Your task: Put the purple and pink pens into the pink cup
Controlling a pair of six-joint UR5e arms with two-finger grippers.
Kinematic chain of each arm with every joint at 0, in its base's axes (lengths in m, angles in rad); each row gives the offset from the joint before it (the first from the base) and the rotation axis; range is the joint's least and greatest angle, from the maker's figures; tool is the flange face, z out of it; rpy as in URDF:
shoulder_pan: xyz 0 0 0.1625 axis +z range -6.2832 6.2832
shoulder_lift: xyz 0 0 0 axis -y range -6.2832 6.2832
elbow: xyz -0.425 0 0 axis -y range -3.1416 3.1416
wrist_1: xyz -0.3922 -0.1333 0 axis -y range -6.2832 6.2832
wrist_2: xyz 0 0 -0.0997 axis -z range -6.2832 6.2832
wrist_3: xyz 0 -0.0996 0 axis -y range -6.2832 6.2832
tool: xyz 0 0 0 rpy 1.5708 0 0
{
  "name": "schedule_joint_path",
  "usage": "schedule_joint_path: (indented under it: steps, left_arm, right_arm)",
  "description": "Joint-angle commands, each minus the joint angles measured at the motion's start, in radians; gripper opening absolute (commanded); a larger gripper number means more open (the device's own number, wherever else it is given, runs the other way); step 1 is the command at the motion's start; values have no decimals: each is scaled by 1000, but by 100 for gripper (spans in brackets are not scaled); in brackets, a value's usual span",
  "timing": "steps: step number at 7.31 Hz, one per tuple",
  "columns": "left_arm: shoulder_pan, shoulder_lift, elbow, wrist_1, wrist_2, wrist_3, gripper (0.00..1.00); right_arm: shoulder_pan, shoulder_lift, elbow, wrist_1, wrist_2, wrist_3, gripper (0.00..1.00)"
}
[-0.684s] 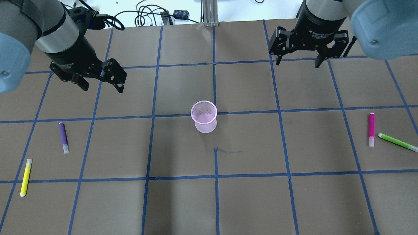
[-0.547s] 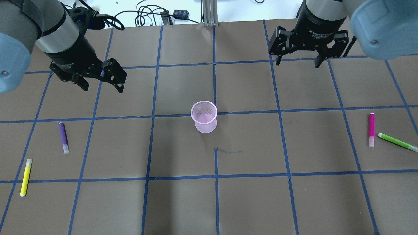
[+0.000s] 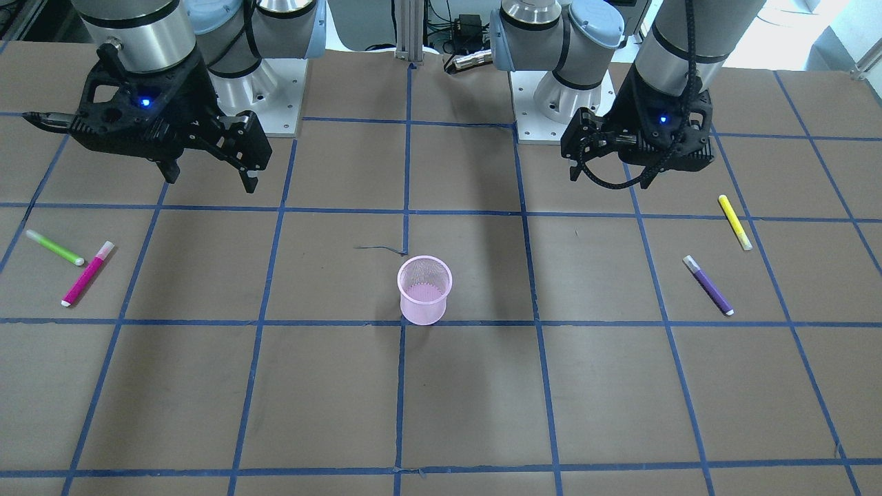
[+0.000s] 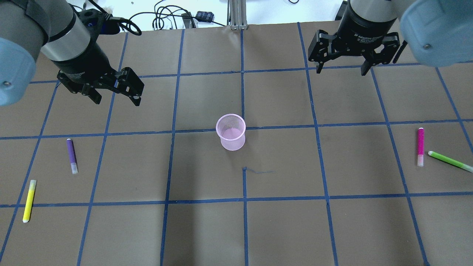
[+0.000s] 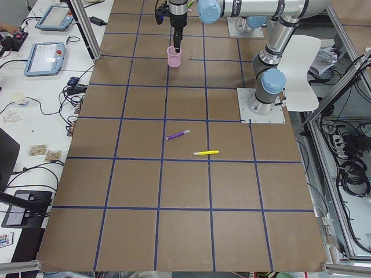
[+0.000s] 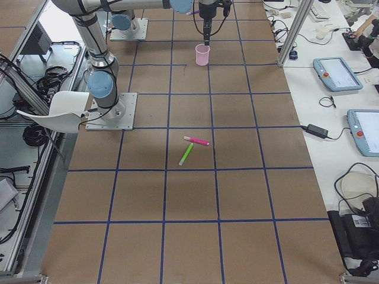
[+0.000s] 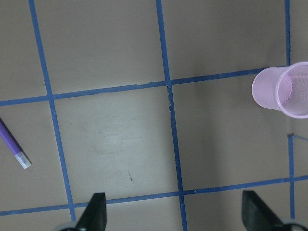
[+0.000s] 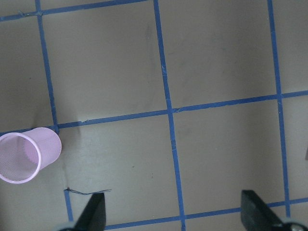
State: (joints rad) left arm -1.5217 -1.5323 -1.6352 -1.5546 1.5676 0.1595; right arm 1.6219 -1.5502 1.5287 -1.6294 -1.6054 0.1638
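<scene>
The pink mesh cup [image 4: 231, 131] stands upright and empty at the table's centre; it also shows in the front view [image 3: 424, 289] and in both wrist views [image 7: 284, 91] [image 8: 26, 154]. The purple pen [image 4: 71, 155] lies flat on the left, below and left of my left gripper [image 4: 116, 100], which is open, empty and held above the table. The pink pen [image 4: 420, 146] lies flat on the far right. My right gripper [image 4: 342, 71] is open and empty, high at the back right, well away from the pink pen.
A yellow pen [image 4: 29, 200] lies near the left edge, nearer than the purple pen. A green pen [image 4: 450, 161] lies just right of the pink pen, nearly touching it. Cables [image 4: 162, 18] lie past the table's far edge. Blue tape lines grid the brown table.
My right gripper has shifted slightly right. The left gripper, the pens and the cup have not visibly moved.
</scene>
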Motion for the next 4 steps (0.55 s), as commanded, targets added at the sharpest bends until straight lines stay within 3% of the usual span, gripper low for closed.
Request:
schedule_joint_path:
  steps: [1, 3, 4]
  left_arm:
    - [0, 0, 0, 2, 0, 0, 100]
    - [0, 0, -2, -2, -1, 0, 100]
    - [5, -9, -2, 10, -6, 0, 100]
  right_arm:
    - [-51, 4, 7, -3, -65, -196, 100]
    - [-210, 4, 53, 6, -58, -481, 100]
    - [-302, 12, 74, -13, -50, -715, 100]
